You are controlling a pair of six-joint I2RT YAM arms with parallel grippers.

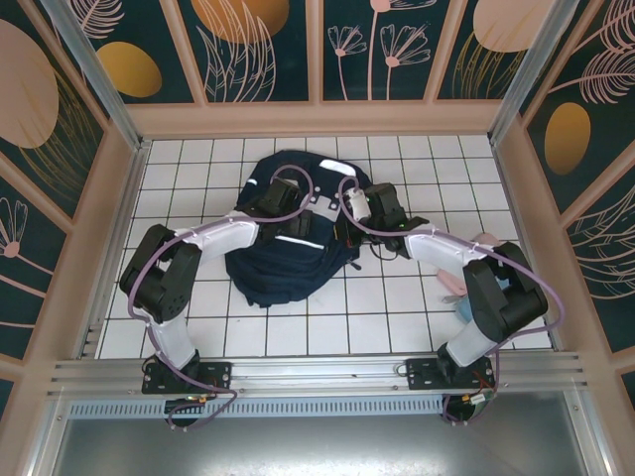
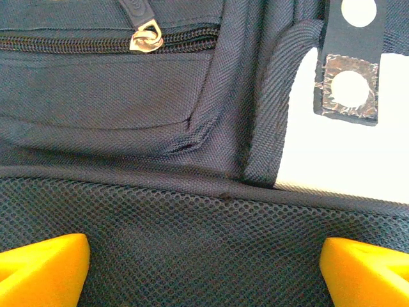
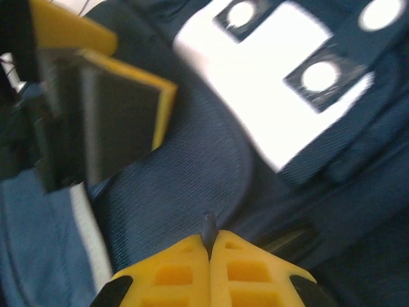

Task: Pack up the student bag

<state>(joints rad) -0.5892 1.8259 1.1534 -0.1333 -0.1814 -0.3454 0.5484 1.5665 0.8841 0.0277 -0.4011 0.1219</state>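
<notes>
Surface: white tiled table (image 1: 397,307), walled in by floral panels (image 1: 258,50).
Bag position: student bag (image 1: 283,263) lies flat beneath and between both tools. Its mesh panel (image 2: 204,217) sits directly under the left gripper (image 2: 204,268).
Left gripper: jaws spread wide, holding nothing.
Right gripper (image 3: 209,246): tips pressed together over the bag's upper fabric. A thin dark sliver pokes up between them (pull tab or fabric fold, cannot tell).
Axis: long axis runs roughly away from the arm bases, far end leaning slightly toward the right gripper's side. Which end is the top is uncertain.
Strap: patched strap (image 2: 348,83) lies ahead and right of the left tips.
Risk, slip: the right pinch looks tiny, so a pull could strip it free.
Risk, drag: limp fabric may haul the whole bag along instead of opening.
Risk, clash: the tools sit close together, so closing inward could knock fingers.
</notes>
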